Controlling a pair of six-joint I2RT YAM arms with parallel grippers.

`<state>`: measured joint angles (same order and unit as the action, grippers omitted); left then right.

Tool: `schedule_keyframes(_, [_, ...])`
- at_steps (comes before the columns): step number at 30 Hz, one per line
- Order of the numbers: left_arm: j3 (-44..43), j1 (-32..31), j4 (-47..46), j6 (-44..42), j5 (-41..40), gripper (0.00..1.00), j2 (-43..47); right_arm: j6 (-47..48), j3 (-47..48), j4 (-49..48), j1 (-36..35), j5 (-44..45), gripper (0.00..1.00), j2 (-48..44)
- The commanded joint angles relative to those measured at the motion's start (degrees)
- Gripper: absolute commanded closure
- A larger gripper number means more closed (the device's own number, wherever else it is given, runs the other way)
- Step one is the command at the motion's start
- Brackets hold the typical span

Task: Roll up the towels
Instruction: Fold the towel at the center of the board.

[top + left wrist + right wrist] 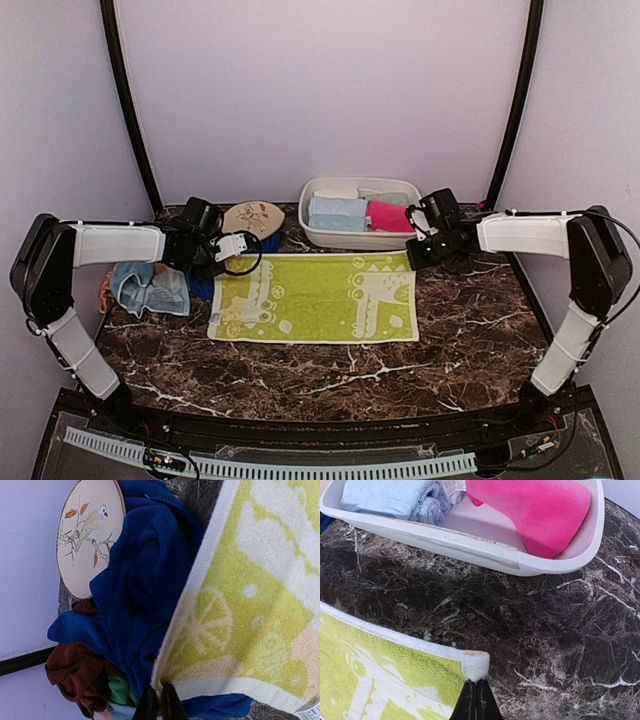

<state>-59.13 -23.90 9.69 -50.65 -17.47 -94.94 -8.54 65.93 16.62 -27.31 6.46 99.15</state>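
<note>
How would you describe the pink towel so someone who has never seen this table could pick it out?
On the dark marble table, look to the white basin at the far edge. The pink towel lies in its right end; it is the only hot pink cloth, next to pale blue ones.

A: Left wrist view, entries?
B: 1. mint towel (120,690), lower centre: mostly buried under royal blue towel (145,580) and brown towel (75,670). 2. oval disc (90,535): cropped by the upper edge. 3. yellow-green towel (240,595): runs off top and right edges.
A: Right wrist view?
B: 4. white basin (485,555), pink towel (535,510), pale blue towel (385,497): each cropped at the top edge.
A: Overhead view?
B: 5. royal blue towel: slivers only, left of centre, rest covered. 6. orange scrap (104,292), far left: too small to identify.
</note>
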Motion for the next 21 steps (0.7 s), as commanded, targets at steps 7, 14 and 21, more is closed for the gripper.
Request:
schedule_keyframes(7, [4.04,0.44,6.19,3.85,6.55,1.00,8.59,-5.91,-12.72,0.04,-6.23,9.55,1.00,-11.77])
schedule_keyframes(14, [9.83,-0.21,11.34,7.51,11.87,1.00,13.21,-14.64,-19.98,3.02,-14.57,17.85,1.00,-17.60])
schedule_keyframes(21, [15.37,-1.51,12.43,9.15,14.59,1.00,15.00,-22.35,-24.07,6.32,-19.72,21.16,1.00,-21.63])
